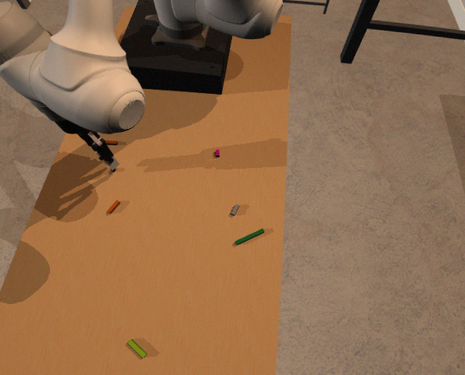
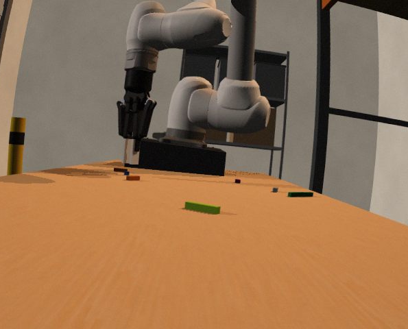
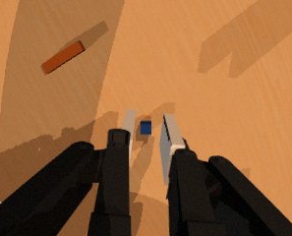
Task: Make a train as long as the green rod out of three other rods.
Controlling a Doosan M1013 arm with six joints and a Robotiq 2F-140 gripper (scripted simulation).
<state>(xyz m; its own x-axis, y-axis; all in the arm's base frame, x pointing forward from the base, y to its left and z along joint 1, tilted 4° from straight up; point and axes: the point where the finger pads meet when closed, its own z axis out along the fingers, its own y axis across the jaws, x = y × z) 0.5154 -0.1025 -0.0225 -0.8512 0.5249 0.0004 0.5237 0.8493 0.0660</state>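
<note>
Train not yet started: green rod lying right of centre, grey, magenta, lime and orange well apart, blue flat on table between slightly parted fingertips of empty gripper; all joining judged outstanding.

Smallest rod flat on table, between pincer fingers (untouched), longer rod well apart
</note>
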